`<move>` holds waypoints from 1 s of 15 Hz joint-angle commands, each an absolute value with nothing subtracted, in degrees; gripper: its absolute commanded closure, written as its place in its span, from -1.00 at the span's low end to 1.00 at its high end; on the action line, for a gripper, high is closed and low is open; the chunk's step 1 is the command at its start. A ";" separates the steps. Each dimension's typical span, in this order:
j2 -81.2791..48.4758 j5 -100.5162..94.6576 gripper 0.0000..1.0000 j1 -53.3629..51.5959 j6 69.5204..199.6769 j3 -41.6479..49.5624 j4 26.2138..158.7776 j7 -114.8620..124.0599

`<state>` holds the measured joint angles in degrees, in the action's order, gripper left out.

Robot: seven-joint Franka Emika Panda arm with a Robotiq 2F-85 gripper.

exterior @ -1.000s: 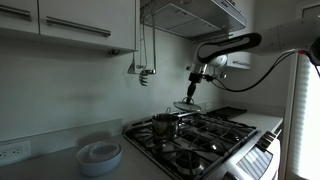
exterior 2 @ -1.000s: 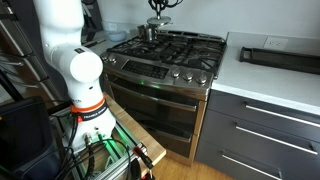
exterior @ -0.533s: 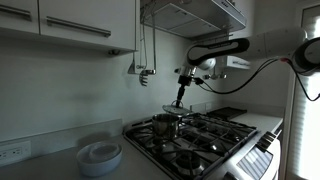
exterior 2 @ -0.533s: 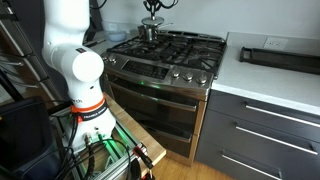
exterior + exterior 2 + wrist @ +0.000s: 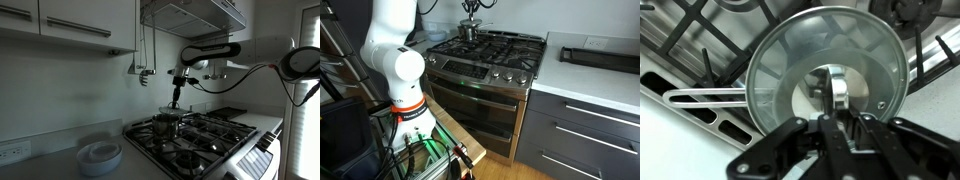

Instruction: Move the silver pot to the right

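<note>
The silver pot [image 5: 166, 126] stands on the stove's back left burner, and both exterior views show it [image 5: 468, 32]. My gripper [image 5: 176, 97] hangs just above it, shut on the knob of a round glass lid [image 5: 171, 110] with a steel rim. In the wrist view the lid [image 5: 790, 70] fills the middle, and my gripper [image 5: 832, 108] clamps its metal knob [image 5: 837, 88] from above. There the lid covers the pot. I cannot tell whether the lid touches the pot's rim.
Black grates [image 5: 208, 134] cover the gas stove. A stack of white bowls [image 5: 99, 155] sits on the counter beside it. Utensils [image 5: 143, 68] hang on the wall under the hood. A black tray [image 5: 598, 56] lies on the counter past the stove.
My gripper has carried the glass lid sideways from just beside the silver pot to directly above it. The pot has not moved.
</note>
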<state>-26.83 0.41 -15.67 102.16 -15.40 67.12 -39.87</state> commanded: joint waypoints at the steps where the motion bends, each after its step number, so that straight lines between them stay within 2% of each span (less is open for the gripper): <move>1: -29.66 -0.45 0.93 -17.09 100.54 -15.95 61.85 -42.18; 15: -30.37 -2.03 0.93 -20.13 102.08 -15.71 61.95 -49.55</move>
<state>-29.80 -0.14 -19.49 102.12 -15.94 63.26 -47.76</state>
